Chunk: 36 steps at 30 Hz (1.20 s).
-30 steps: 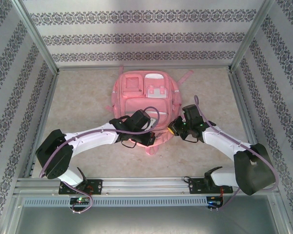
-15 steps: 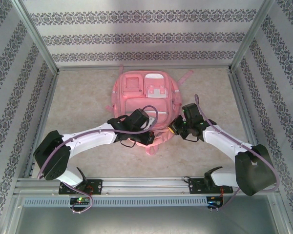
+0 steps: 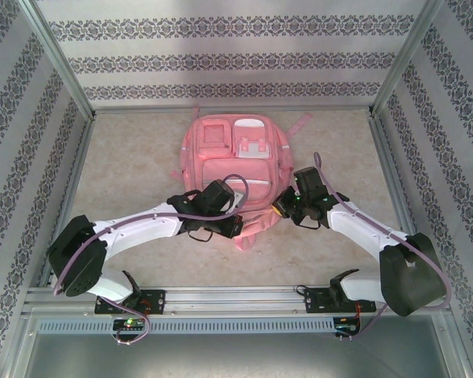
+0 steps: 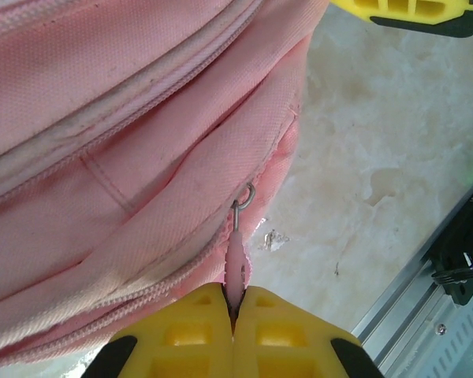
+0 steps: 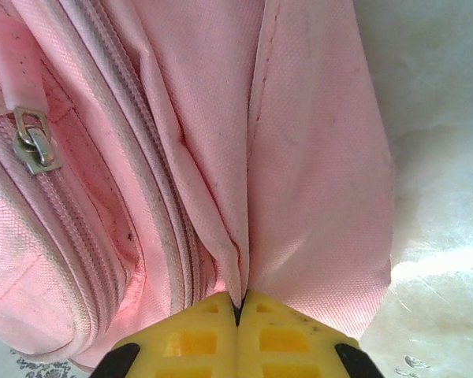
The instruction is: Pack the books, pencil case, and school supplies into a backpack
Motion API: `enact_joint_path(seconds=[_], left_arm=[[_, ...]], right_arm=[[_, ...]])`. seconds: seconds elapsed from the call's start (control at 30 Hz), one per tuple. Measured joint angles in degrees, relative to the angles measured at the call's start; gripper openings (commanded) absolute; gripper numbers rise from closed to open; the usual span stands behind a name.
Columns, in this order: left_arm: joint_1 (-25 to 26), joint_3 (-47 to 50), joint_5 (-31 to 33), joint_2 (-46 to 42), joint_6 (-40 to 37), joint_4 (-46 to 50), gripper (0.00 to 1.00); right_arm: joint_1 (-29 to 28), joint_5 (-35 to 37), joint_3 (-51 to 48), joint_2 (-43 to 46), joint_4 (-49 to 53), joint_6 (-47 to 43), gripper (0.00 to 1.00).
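Both grippers pinch the pink backpack (image 3: 235, 157), which lies flat on the table (image 3: 126, 165).
We see the left gripper (image 4: 233, 313) clamped on a pink zipper pull (image 4: 235, 264) at the backpack's near end, and the right gripper (image 5: 238, 309) clamped on a fabric fold (image 5: 248, 228) at its near-right corner.

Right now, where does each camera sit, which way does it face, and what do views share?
Top external: above and behind the robot, looking down at table and backpack; left arm and right arm show, left tool and right tool at the backpack's near end.
Left wrist: on the left arm, looking past its tool, shut on a pink zip pull.
Right wrist: on the right arm, looking past its tool, shut on a backpack fold.
Shared: all show backpack and table.
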<state>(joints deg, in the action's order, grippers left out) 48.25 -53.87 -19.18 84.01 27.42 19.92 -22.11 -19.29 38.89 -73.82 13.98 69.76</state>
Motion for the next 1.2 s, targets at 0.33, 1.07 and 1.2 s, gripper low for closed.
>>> enact_joint_path(seconds=[0.33, 1.07, 1.2], left_arm=[[-0.7, 2.6, 0.8, -3.5, 0.0, 0.0, 0.0], [-1.5, 5.6, 0.1, -7.5, 0.0, -0.5, 0.0], [-1.5, 5.5, -1.1, -6.9, 0.1, -0.9, 0.0]], right_arm=[[1.0, 0.2, 0.1, 0.6, 0.4, -1.1, 0.0], [6.4, 1.5, 2.7, 0.5, 3.7, -9.0, 0.2], [7.0, 4.3, 2.8, 3.7, 4.7, -11.0, 0.47]])
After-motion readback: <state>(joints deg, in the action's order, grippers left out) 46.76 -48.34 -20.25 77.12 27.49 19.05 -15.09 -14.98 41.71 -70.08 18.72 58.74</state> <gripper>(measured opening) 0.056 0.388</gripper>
